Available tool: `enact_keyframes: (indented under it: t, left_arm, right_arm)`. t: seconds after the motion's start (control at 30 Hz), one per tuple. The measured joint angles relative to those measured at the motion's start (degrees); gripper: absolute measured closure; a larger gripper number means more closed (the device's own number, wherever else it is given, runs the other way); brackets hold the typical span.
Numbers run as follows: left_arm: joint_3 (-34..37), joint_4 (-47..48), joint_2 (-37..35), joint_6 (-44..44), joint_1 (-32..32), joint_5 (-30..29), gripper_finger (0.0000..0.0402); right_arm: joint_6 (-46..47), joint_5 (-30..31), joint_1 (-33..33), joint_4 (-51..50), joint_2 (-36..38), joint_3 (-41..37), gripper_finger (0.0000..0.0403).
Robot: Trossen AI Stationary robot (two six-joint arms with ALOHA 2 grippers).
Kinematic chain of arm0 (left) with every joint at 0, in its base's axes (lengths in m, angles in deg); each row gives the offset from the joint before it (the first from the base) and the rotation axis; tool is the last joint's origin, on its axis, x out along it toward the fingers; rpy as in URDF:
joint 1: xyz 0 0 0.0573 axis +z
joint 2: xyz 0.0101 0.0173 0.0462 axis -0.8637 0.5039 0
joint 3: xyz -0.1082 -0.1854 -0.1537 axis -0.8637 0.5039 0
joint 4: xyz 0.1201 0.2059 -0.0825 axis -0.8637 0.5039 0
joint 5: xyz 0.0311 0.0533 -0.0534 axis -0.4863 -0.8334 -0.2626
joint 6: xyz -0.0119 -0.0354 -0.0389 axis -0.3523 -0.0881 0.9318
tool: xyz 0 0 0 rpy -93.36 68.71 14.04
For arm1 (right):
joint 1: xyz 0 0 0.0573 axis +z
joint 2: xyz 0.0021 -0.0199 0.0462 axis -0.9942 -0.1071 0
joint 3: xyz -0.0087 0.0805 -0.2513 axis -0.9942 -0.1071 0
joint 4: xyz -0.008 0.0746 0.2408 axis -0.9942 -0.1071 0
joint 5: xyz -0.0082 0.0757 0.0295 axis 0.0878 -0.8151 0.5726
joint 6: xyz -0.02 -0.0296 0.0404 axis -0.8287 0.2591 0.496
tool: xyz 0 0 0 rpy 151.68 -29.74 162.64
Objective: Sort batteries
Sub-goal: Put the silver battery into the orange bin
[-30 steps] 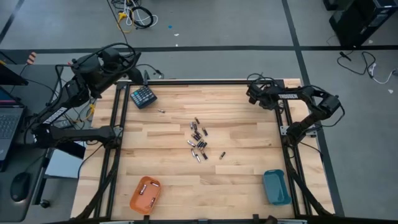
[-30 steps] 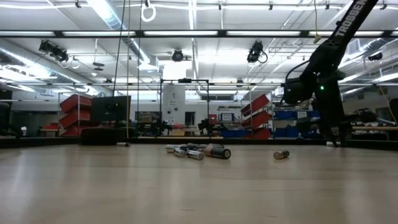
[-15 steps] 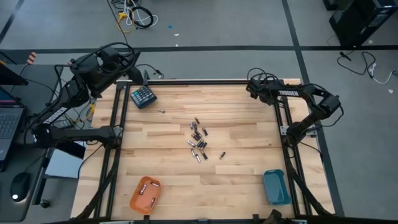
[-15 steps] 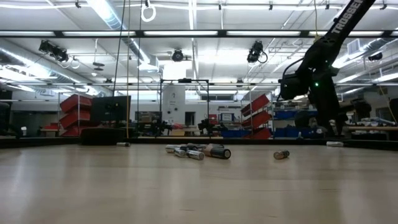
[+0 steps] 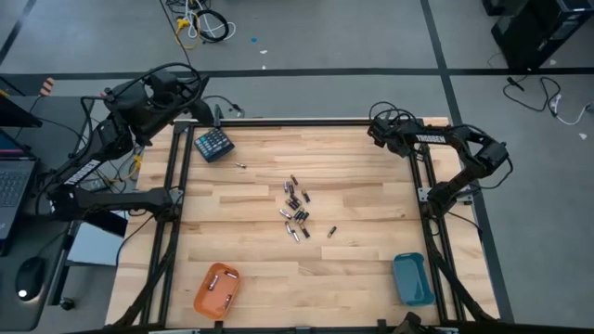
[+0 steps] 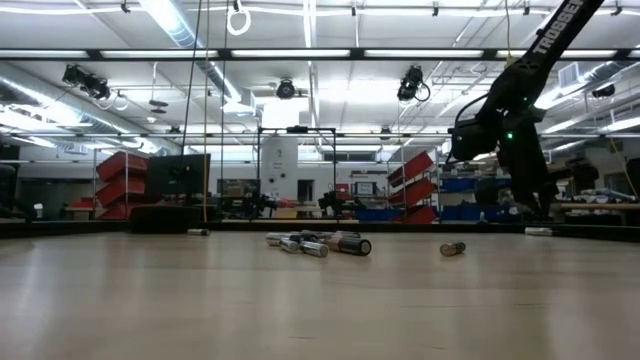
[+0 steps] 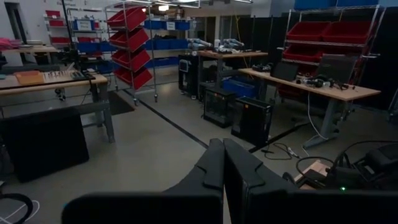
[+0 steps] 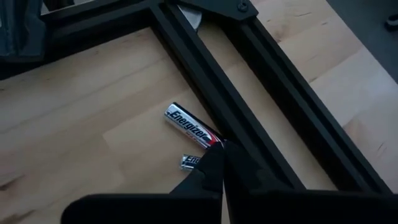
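1. The desk [image 5: 353,269] is a pale butcher-block wood top, matt, edged by a black metal frame [image 5: 422,199].
2. The left arm waits off the far left corner of the desk; its left pincer [image 7: 222,163] is fully closed, empty, and points into the room.
3. The right pincer [image 8: 224,163] hangs over the far right corner of the desk, fingers pressed together and holding nothing. Its tips are just above two batteries [image 8: 193,124] lying beside the frame rail.
4. The orange tray [image 5: 217,289] sits at the near left of the desk with a few cells in it; the blue tray [image 5: 412,278] sits at the near right. Both look like smooth moulded plastic.
5. A dark teal keypad block [image 5: 213,144] lies at the far left of the desk.
6. The main battery pile [image 5: 296,211] lies mid-desk: small smooth metal cylinders, dark and silvery.
7. Risk: the cells are round and slick, so a closed pincer lowered onto them would likely roll them under the frame rail.
8. Risk: the rail crowds the two cells, and an opened finger may strike it.
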Motion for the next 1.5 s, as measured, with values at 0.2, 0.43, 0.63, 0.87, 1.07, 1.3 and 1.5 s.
enact_keyframes:
  t: [0.2,0.43,0.63,0.87,1.07,1.3,1.5]
  left_arm:
    - [0.0,0.4,0.0,0.0,0.0,0.0,0.0401]
    - [0.0,1.7,0.0,0.0,0.0,0.0,0.0401]
    - [0.0,1.7,0.0,0.0,0.0,0.0,0.0401]
    - [0.0,2.5,0.0,0.0,0.0,0.0,0.0401]
    - [0.0,2.6,0.0,0.0,0.0,0.0,0.0401]
    - [0.0,2.6,0.0,0.0,0.0,0.0,0.0401]
    - [0.0,2.6,0.0,0.0,0.0,0.0,0.0401]
  right_arm:
    - [0.3,-0.5,0.0,0.2,0.0,-0.1,0.0402]
    - [1.2,-1.4,0.0,0.4,0.0,-0.1,0.0403]
    - [1.9,-0.7,0.0,0.9,0.0,-0.3,0.0403]
    - [1.9,0.8,0.6,2.0,0.0,-1.4,0.0403]
    - [2.2,1.2,1.0,2.8,0.0,-1.9,0.0403]
    - [1.6,-4.6,0.8,2.7,0.0,-1.9,0.0403]
    - [2.7,-1.2,0.7,1.7,0.0,-1.9,0.0403]
